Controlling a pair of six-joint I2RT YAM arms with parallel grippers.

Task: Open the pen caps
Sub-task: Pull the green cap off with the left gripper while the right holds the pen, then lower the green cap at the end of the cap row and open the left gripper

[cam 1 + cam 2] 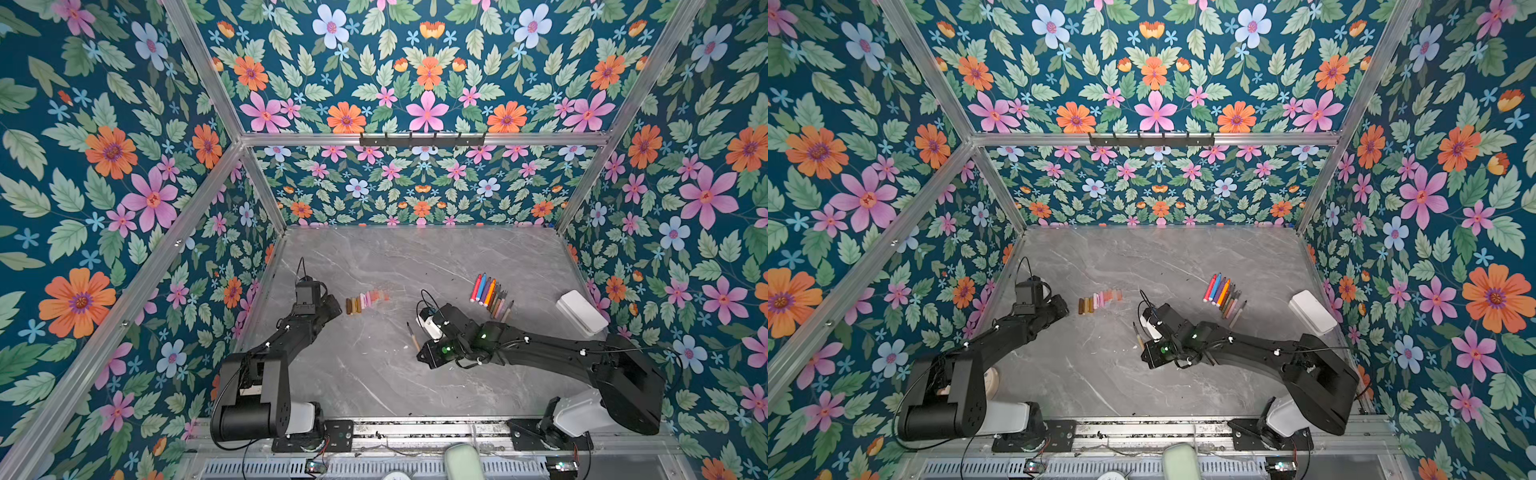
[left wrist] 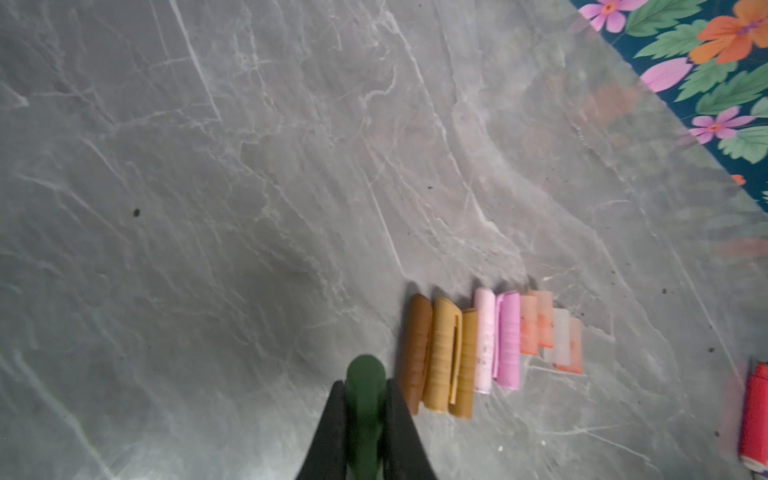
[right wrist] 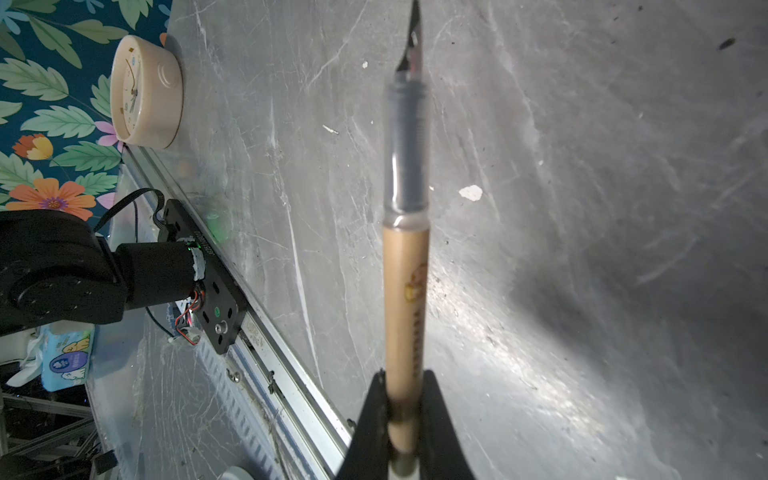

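Left end effector (image 2: 365, 392) pinching dark green cap (image 2: 365, 370), just left of cap row (image 1: 368, 301) on desk (image 1: 415, 257). Right end effector (image 3: 405, 380) pinching beige pen (image 3: 406, 270), nib bare, above mid-desk; other pens (image 1: 490, 295) bunched far right.

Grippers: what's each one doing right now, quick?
Left gripper: closed, holding a dark green pen cap.
Right gripper: closed, holding an uncapped beige-barrelled pen.

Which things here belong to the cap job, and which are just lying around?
Job: dark green cap in the left tool; uncapped beige pen in the right tool; row of loose caps; row of pens.
Lying about: white box; clock.
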